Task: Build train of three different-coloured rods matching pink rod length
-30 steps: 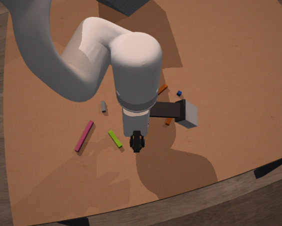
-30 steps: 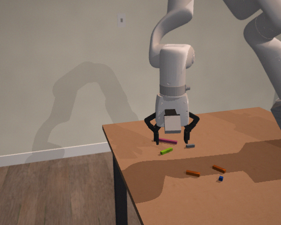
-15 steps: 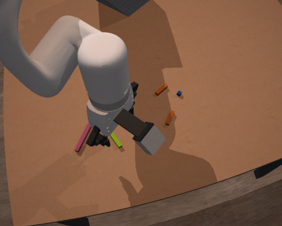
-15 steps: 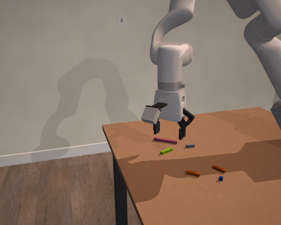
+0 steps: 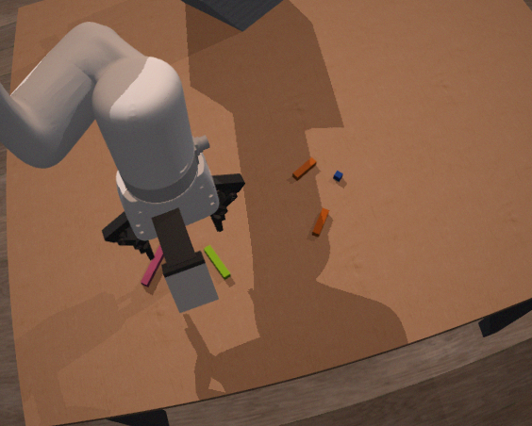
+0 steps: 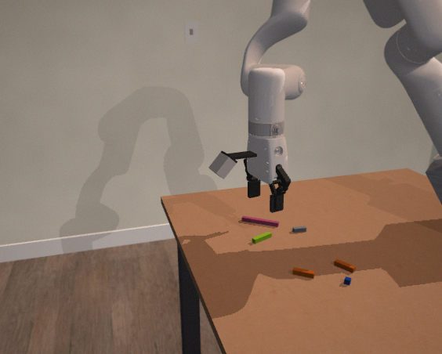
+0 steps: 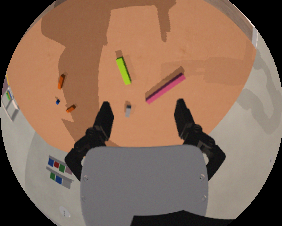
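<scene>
My gripper [image 5: 185,240] [image 6: 265,197] [image 7: 143,107] is open and empty, hanging above the table. In the wrist view a short grey rod [image 7: 127,109] [image 6: 298,229] lies on the table below and between the fingers, nearer the left finger; the arm hides it in the top view. The long pink rod [image 5: 152,267] [image 6: 260,222] [image 7: 166,88] lies close by. A lime rod [image 5: 217,261] [image 6: 262,237] [image 7: 124,71] lies beside it. Two orange rods, one [image 5: 304,168] [image 6: 345,265] and another [image 5: 321,221] [image 6: 303,272], and a small blue rod [image 5: 338,175] [image 6: 347,280] [image 7: 58,102] lie apart, further off.
All rods lie flat and separate on the brown table [image 5: 424,94] [image 6: 313,321]. Its curved front edge [image 5: 358,363] runs along the bottom of the top view. A dark block [image 5: 236,11] sits at the table's far edge.
</scene>
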`<state>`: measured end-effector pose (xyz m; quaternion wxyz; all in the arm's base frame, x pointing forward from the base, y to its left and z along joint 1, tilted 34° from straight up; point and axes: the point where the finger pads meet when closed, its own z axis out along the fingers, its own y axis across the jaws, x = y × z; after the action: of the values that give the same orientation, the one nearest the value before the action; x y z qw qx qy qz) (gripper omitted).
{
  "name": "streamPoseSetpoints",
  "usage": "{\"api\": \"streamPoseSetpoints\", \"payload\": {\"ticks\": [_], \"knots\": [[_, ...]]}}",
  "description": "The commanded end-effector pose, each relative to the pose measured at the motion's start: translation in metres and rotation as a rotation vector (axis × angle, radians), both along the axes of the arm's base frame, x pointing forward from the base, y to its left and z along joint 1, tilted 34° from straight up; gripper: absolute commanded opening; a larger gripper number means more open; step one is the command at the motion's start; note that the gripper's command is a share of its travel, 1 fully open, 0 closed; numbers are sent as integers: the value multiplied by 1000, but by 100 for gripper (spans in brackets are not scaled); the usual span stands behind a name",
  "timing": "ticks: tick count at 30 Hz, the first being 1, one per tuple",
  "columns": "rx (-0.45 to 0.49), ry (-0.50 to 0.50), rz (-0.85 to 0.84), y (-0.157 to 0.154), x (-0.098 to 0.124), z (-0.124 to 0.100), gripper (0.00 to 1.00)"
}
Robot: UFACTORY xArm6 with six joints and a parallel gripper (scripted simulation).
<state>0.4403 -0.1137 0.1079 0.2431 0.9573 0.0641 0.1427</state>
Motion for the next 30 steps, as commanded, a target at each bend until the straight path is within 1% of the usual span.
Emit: {"api": "streamPoseSetpoints", "payload": {"ticks": [1,7,30], "knots": [[28,-76,-106,-8,-5,5,100],[39,-94,-137,-10,-6,6,100],[39,-94,-138,-10,-6,6,100]]}}
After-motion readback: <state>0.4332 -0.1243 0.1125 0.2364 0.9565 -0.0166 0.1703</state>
